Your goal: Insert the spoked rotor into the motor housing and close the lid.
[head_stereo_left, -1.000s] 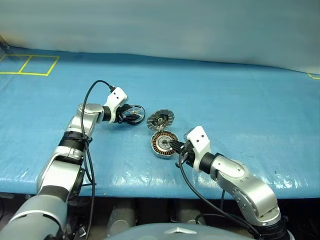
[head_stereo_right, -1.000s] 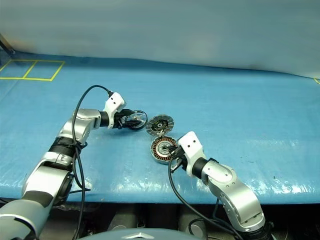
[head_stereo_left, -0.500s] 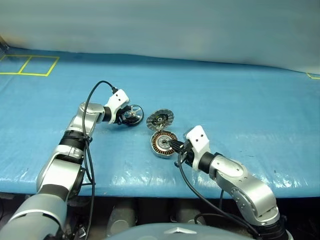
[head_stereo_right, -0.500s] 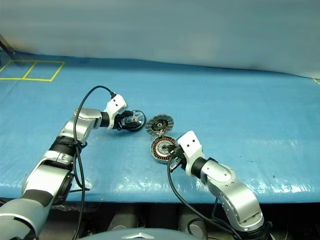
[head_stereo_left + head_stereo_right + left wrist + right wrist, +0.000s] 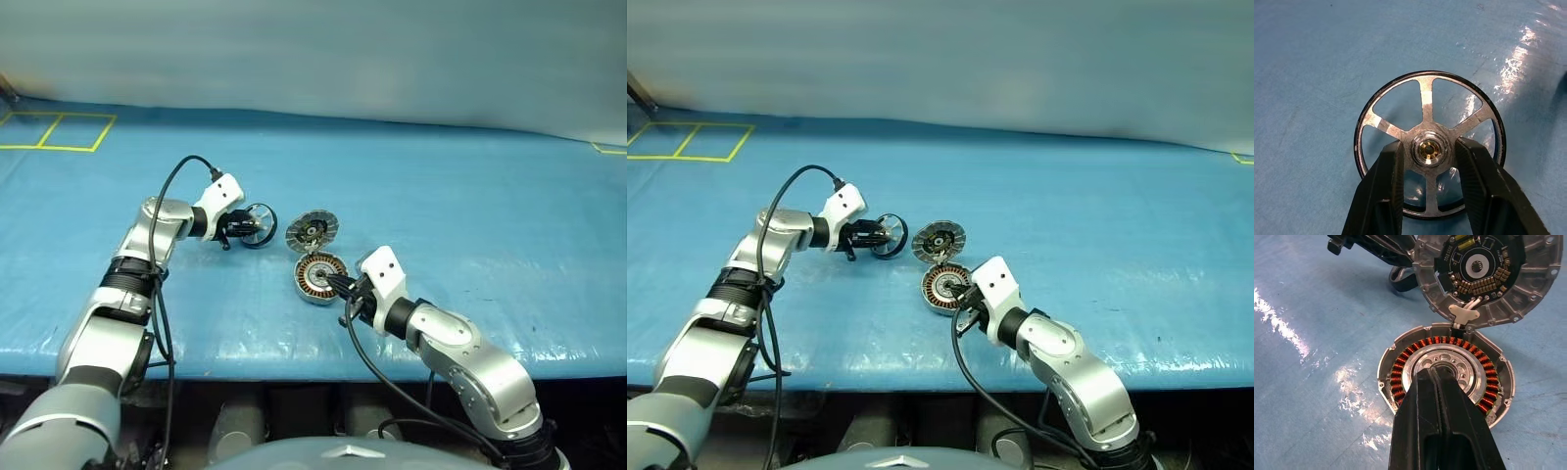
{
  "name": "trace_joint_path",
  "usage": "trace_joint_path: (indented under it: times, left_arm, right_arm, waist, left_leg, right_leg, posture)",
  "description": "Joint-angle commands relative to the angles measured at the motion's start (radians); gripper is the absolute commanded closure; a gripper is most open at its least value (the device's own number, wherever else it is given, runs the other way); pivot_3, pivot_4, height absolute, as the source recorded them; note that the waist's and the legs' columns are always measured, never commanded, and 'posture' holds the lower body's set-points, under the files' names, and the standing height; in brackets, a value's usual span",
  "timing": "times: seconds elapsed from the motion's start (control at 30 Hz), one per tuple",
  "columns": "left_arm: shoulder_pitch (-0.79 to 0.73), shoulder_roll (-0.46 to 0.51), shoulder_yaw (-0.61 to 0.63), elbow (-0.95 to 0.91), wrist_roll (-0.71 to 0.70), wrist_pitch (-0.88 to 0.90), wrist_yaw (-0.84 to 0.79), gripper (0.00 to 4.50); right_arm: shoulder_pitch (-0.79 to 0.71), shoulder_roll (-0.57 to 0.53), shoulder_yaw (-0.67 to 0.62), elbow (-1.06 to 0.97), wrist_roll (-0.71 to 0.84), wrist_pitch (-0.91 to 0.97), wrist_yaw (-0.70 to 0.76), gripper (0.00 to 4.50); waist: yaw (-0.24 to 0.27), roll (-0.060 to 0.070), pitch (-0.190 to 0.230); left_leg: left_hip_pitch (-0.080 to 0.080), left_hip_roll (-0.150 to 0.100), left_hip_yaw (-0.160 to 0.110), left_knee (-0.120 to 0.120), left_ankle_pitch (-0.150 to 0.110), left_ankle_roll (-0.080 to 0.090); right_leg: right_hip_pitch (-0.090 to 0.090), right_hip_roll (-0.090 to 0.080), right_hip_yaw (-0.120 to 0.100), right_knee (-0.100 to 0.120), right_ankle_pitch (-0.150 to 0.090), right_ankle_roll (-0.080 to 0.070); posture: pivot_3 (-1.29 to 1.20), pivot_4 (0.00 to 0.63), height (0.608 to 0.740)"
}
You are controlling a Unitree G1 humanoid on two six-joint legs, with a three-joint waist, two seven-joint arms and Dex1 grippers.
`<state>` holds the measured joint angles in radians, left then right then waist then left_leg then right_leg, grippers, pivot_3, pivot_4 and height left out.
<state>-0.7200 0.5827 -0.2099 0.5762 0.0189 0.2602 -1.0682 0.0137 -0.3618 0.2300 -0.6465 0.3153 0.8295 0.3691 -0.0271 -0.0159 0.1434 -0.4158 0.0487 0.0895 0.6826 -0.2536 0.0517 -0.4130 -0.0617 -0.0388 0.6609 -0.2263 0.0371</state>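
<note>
The spoked rotor (image 5: 259,225) has a black rim and silver spokes. It stands tipped up on the blue table, left of the lid. My left gripper (image 5: 245,227) is shut on the spoked rotor, one finger (image 5: 1393,161) on each side of its hub (image 5: 1429,149). The motor housing (image 5: 317,279) lies open, showing its copper windings (image 5: 1400,372). The lid (image 5: 312,232) stands tilted up at the housing's far edge, its dark inner face (image 5: 1476,269) showing. My right gripper (image 5: 339,285) is shut, its tips over the housing's near right rim and central bearing.
A blue tarp (image 5: 470,206) covers the table, and its front edge (image 5: 245,364) runs just below my arms. Yellow tape squares (image 5: 59,127) mark the far left corner. A black cable (image 5: 176,176) loops above my left wrist.
My left gripper's fingers have closed on the rotor's hub. The rotor is still tipped up, in about the same place. My right gripper has stayed put.
</note>
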Motion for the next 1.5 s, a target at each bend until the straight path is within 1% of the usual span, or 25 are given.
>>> trace_joint_path:
  times: [0.03, 0.17, 0.2, 0.27, 0.37, 0.47, 0.57, 0.67, 0.73, 0.8, 0.87, 0.93, 1.03, 1.13, 1.23, 1.5]
  left_arm:
    - [0.075, 0.110, -0.004, -0.129, 0.007, 0.033, -0.081, 3.19]
    - [0.186, 0.234, 0.014, -0.326, -0.050, 0.087, -0.199, 3.20]
    - [0.216, 0.260, 0.020, -0.380, -0.072, 0.110, -0.227, 3.20]
    - [0.276, 0.302, 0.031, -0.482, -0.121, 0.159, -0.273, 3.20]
    - [0.351, 0.344, 0.048, -0.634, -0.203, 0.247, -0.312, 3.20]
    - [0.395, 0.345, 0.059, -0.760, -0.258, 0.305, -0.295, 3.20]
    - [0.403, 0.306, 0.052, -0.857, -0.304, 0.365, -0.247, 3.20]
    - [0.382, 0.258, 0.032, -0.943, -0.356, 0.426, -0.208, 3.20]
    - [0.345, 0.224, 0.006, -0.985, -0.364, 0.472, -0.168, 3.20]
    - [0.294, 0.201, -0.033, -1.008, -0.358, 0.542, -0.123, 3.20]
    - [0.241, 0.174, -0.069, -1.010, -0.350, 0.573, -0.092, 3.20]
    - [0.208, 0.158, -0.091, -1.002, -0.345, 0.585, -0.069, 3.20]
    - [0.118, 0.081, -0.131, -0.949, -0.339, 0.606, -0.017, 3.20]
    - [0.068, 0.047, -0.168, -0.920, -0.336, 0.620, -0.002, 3.20]
    - [0.023, 0.034, -0.227, -0.874, -0.305, 0.603, -0.001, 3.20]
    - [-0.040, 0.012, -0.308, -0.807, -0.244, 0.578, 0.001, 3.20]
  right_arm:
    - [0.011, -0.010, -0.021, -0.041, 0.006, -0.040, 0.010, 4.50]
    - [0.055, -0.003, -0.080, -0.049, 0.054, -0.115, 0.051, 4.50]
    - [0.070, -0.009, -0.092, -0.045, 0.057, -0.143, 0.065, 4.50]
    - [0.111, -0.015, -0.108, -0.022, 0.037, -0.271, 0.105, 4.50]
    - [0.170, -0.024, -0.142, 0.042, 0.038, -0.386, 0.154, 4.50]
    - [0.209, -0.011, -0.176, 0.119, 0.070, -0.456, 0.197, 4.50]
    - [0.241, -0.015, -0.165, 0.209, 0.042, -0.552, 0.241, 4.50]
    - [0.267, -0.014, -0.133, 0.300, 0.004, -0.621, 0.266, 4.50]
    - [0.279, -0.008, -0.114, 0.340, -0.008, -0.643, 0.275, 4.50]
    - [0.282, 0.002, -0.110, 0.361, -0.011, -0.655, 0.270, 4.50]
    - [0.280, 0.013, -0.112, 0.374, -0.012, -0.662, 0.264, 4.50]
    - [0.277, 0.019, -0.112, 0.382, -0.017, -0.667, 0.263, 4.50]
    - [0.280, 0.011, -0.091, 0.374, -0.037, -0.664, 0.269, 4.50]
    - [0.280, 0.017, -0.085, 0.371, -0.037, -0.669, 0.267, 4.50]
    - [0.281, 0.026, -0.081, 0.368, -0.028, -0.683, 0.270, 4.50]
    - [0.293, 0.047, -0.098, 0.357, -0.004, -0.700, 0.271, 4.50]
  waist:
    - [-0.003, 0.000, 0.000]
    - [0.001, 0.000, 0.000]
    - [0.003, 0.000, 0.000]
    - [0.006, 0.000, 0.000]
    - [0.013, 0.000, 0.001]
    - [0.021, 0.000, 0.003]
    - [0.022, 0.000, 0.004]
    - [0.022, 0.000, 0.004]
    - [0.023, 0.000, 0.004]
    - [0.023, 0.000, 0.004]
    - [0.024, 0.000, 0.004]
    - [0.022, 0.000, 0.004]
    - [0.024, -0.001, 0.005]
    - [0.029, -0.001, 0.005]
    - [0.028, -0.001, 0.005]
    - [0.032, -0.001, 0.005]
  left_leg:
    - [0.000, 0.001, 0.000, -0.001, 0.000, 0.000]
    - [0.000, 0.003, 0.000, -0.002, -0.001, -0.002]
    - [0.000, 0.004, 0.000, -0.003, -0.002, -0.003]
    - [-0.001, 0.004, 0.000, -0.003, -0.002, -0.003]
    - [-0.001, 0.003, 0.000, -0.002, -0.003, -0.002]
    - [0.000, 0.002, -0.001, -0.001, -0.003, -0.001]
    - [0.000, 0.002, -0.001, 0.000, -0.003, -0.002]
    - [0.002, 0.003, -0.001, 0.000, -0.003, -0.002]
    - [0.001, 0.002, -0.001, 0.000, -0.003, -0.002]
    - [0.000, 0.002, -0.001, 0.000, -0.003, -0.002]
    - [0.000, 0.002, -0.001, 0.000, -0.002, -0.002]
    - [0.000, 0.002, -0.001, 0.000, -0.002, -0.002]
    - [0.000, 0.002, -0.001, 0.000, -0.002, -0.002]
    - [0.000, 0.001, -0.002, 0.000, -0.002, -0.002]
    - [0.000, 0.000, -0.002, 0.000, -0.002, -0.002]
    - [0.000, -0.002, -0.002, 0.000, -0.002, -0.002]
  right_leg:
    - [-0.001, 0.001, 0.000, 0.000, 0.000, 0.000]
    - [-0.002, 0.002, -0.001, 0.001, -0.002, -0.001]
    - [-0.002, 0.002, -0.002, 0.001, -0.004, -0.004]
    - [-0.002, 0.002, -0.002, 0.001, -0.004, -0.003]
    - [-0.001, 0.001, -0.002, 0.000, -0.006, -0.003]
    - [-0.001, 0.000, -0.002, -0.001, -0.008, 0.000]
    - [-0.001, 0.000, -0.002, -0.001, -0.008, 0.002]
    - [-0.001, 0.000, -0.002, -0.001, -0.008, 0.002]
    - [0.000, 0.000, -0.002, -0.001, -0.008, 0.002]
    - [0.000, 0.001, -0.001, 0.000, -0.007, 0.000]
    - [0.000, 0.002, 0.000, 0.001, -0.007, 0.001]
    - [0.001, 0.002, 0.000, 0.001, -0.008, 0.002]
    - [0.000, 0.002, 0.000, 0.001, -0.008, 0.002]
    - [0.001, 0.002, 0.000, 0.001, -0.008, 0.003]
    - [0.001, 0.002, 0.001, 0.001, -0.008, 0.002]
    - [0.000, 0.001, 0.001, 0.001, -0.008, 0.003]
  posture:
    - [0.00, 0.150, 0.740]
    - [0.00, 0.150, 0.740]
    - [0.00, 0.150, 0.740]
    - [0.00, 0.150, 0.740]
    - [0.00, 0.150, 0.740]
    - [0.00, 0.150, 0.740]
    - [0.00, 0.150, 0.740]
    - [0.00, 0.150, 0.740]
    - [0.00, 0.150, 0.740]
    - [0.00, 0.150, 0.740]
    - [0.00, 0.150, 0.740]
    - [0.00, 0.150, 0.740]
    - [0.00, 0.150, 0.740]
    - [0.00, 0.150, 0.740]
    - [0.00, 0.150, 0.740]
    - [0.00, 0.150, 0.740]
